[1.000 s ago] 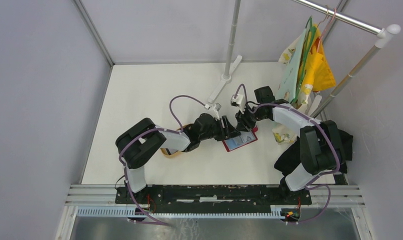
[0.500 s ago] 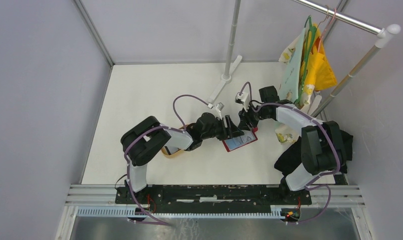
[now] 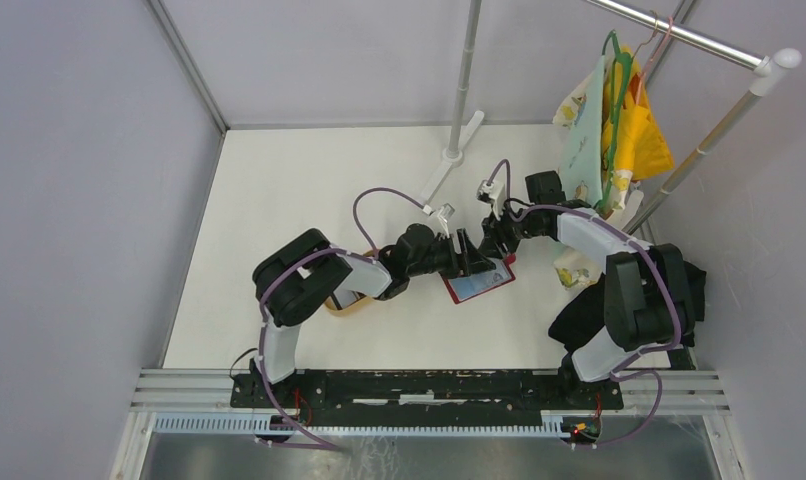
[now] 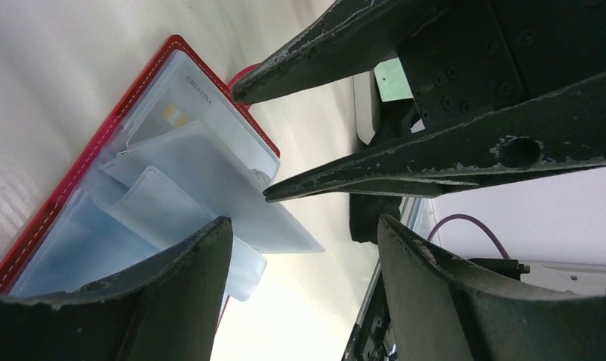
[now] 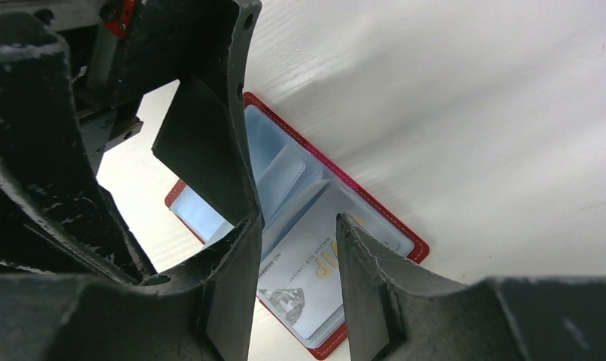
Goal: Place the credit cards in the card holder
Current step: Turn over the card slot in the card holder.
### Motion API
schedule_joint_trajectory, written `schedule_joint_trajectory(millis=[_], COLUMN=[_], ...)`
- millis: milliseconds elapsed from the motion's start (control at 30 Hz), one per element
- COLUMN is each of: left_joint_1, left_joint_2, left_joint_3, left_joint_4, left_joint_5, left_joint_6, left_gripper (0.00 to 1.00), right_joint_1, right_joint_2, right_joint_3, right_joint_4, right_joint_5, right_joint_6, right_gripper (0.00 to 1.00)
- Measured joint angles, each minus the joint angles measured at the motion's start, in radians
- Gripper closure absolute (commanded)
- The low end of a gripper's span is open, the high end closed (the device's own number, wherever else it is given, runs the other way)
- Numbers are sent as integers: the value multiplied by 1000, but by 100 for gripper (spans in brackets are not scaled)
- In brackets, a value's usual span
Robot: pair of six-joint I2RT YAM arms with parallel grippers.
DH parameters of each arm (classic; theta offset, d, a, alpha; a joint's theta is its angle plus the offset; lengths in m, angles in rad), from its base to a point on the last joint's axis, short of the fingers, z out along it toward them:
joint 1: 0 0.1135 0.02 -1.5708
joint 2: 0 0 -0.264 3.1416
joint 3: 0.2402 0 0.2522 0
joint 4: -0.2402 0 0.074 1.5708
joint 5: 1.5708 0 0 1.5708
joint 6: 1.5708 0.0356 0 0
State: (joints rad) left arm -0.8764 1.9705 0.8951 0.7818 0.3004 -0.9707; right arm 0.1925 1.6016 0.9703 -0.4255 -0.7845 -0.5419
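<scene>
The red card holder point(image 3: 479, 284) lies open on the white table, its grey-blue pocket panels fanned up. A pale card with gold lettering point(image 5: 319, 277) sits in one pocket; it shows in the right wrist view. My left gripper point(image 3: 468, 260) is open and empty, low over the holder's left half point(image 4: 67, 203). My right gripper point(image 3: 495, 241) is open over the holder's far half, jaws on either side of the pale card, one fingertip point(image 4: 274, 194) against a raised pocket panel point(image 4: 262, 226). No loose cards show.
The oval tan wooden tray point(image 3: 345, 303) lies left of the holder, mostly hidden under my left arm. A metal stand foot point(image 3: 449, 165) is behind. Hanging bags point(image 3: 609, 120) and a rail are at the right, with dark cloth point(image 3: 579, 315) at the table's right edge.
Both arms have shifted slightly right over the holder. The holder has stayed in place.
</scene>
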Motion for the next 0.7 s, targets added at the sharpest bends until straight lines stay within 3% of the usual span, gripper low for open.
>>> schedule_joint_trajectory(millis=[367, 700], left_joint_1=[6, 6], left_joint_2=[103, 79], left_joint_3=[48, 27], left_joint_4=[92, 84], left_joint_5=[43, 11], left_joint_6=[-14, -6], left_gripper=[23, 26], right_joint_1=[-39, -39], right_joint_2=[-39, 13], right_joint_3=[-26, -23], right_joint_4=[38, 7], right_joint_5=[-6, 8], right_joint_6=[37, -7], right_gripper=[53, 62])
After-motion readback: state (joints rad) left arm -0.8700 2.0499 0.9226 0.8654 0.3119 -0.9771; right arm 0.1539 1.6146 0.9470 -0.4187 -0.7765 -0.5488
